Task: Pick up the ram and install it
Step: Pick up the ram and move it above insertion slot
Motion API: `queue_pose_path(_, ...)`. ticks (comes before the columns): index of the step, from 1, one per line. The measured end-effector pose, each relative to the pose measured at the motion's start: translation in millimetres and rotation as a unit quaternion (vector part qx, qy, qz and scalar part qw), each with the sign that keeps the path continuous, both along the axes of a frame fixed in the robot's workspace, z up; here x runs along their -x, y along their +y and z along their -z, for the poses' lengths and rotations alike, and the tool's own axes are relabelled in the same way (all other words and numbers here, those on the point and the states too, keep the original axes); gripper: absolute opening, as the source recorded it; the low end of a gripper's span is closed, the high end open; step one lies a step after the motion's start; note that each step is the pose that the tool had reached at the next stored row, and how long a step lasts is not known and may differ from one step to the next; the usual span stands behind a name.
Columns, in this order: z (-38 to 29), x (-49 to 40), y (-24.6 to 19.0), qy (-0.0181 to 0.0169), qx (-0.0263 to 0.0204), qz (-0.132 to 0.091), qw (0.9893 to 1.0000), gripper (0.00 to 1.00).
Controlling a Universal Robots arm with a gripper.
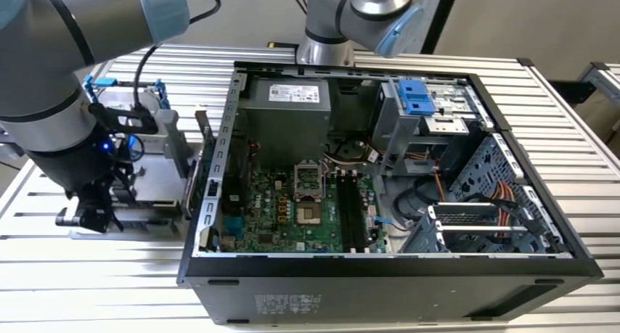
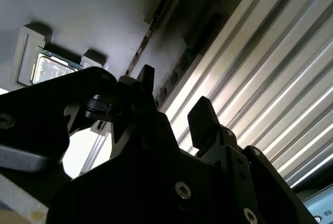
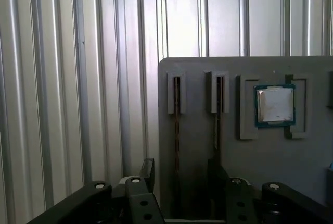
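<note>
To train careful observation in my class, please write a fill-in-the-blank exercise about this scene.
The tool hovers above the grey holder with its jaws ___. The ram stands on edge in a narrow ___. A square silver ___ sits in the holder too. The holder lies to the exterior view's ___ of the computer case.
Missing: open; slot; chip; left.

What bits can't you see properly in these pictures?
1. The ram: first wrist view, it stands edge-on in a slot of the grey tray, so its face is hidden.
2. One end of it: same view, behind the open gripper.
3. The grey tray: exterior view, partly covered by the arm; first wrist view, cut off by the picture's edge.
</note>
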State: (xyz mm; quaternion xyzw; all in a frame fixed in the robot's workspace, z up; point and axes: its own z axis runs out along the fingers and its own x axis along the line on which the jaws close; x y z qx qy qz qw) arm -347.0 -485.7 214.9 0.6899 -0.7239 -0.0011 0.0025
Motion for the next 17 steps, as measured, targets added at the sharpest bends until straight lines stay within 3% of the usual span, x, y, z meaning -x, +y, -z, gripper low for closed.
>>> queue_pose_path(17,12.0,1.9,0.0,0.0,0.0,0.007,1.0,1.0)
